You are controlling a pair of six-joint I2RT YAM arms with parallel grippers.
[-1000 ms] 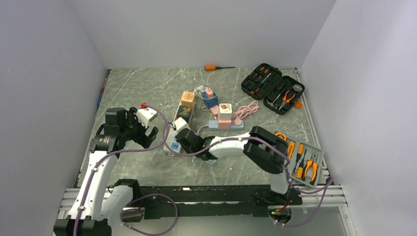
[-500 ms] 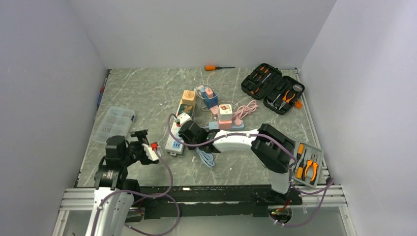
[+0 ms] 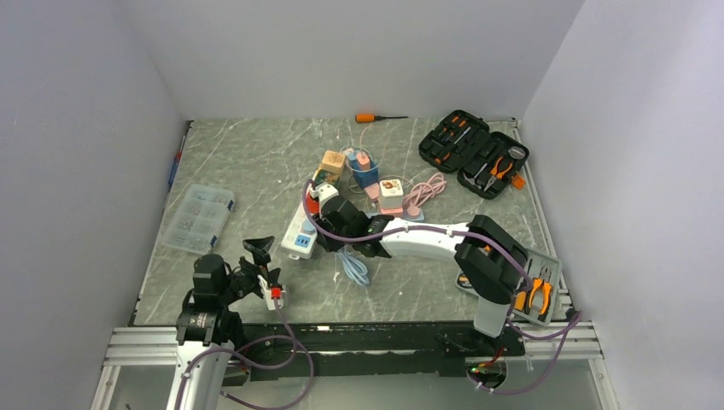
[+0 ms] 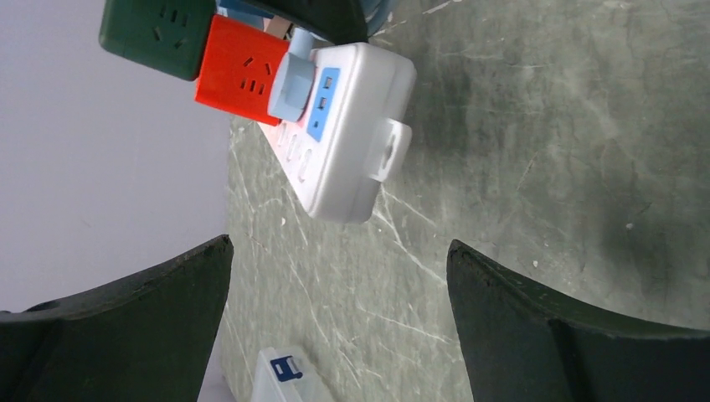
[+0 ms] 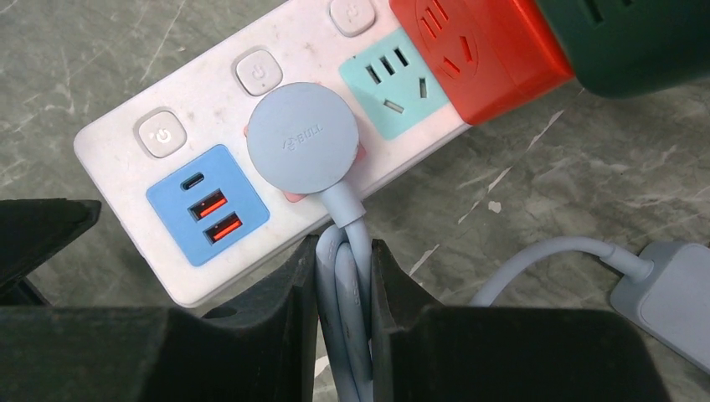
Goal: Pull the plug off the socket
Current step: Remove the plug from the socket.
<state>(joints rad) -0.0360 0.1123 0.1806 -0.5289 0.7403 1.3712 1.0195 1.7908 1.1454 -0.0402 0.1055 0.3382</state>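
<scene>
Marble table (image 3: 256, 162), round blue plug (image 5: 303, 138) in white strip (image 5: 209, 107), right gripper (image 5: 344, 272) clamping its cord (image 5: 347, 224), left gripper (image 4: 339, 249) spread.

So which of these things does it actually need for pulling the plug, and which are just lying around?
Part of the job: blue plug; white power strip it sits in; blue cable; right gripper, clamped on that cable.

Just lying about: orange screwdriver; black tool case; clear plastic box; pink cable; red adapter on the strip.
</scene>
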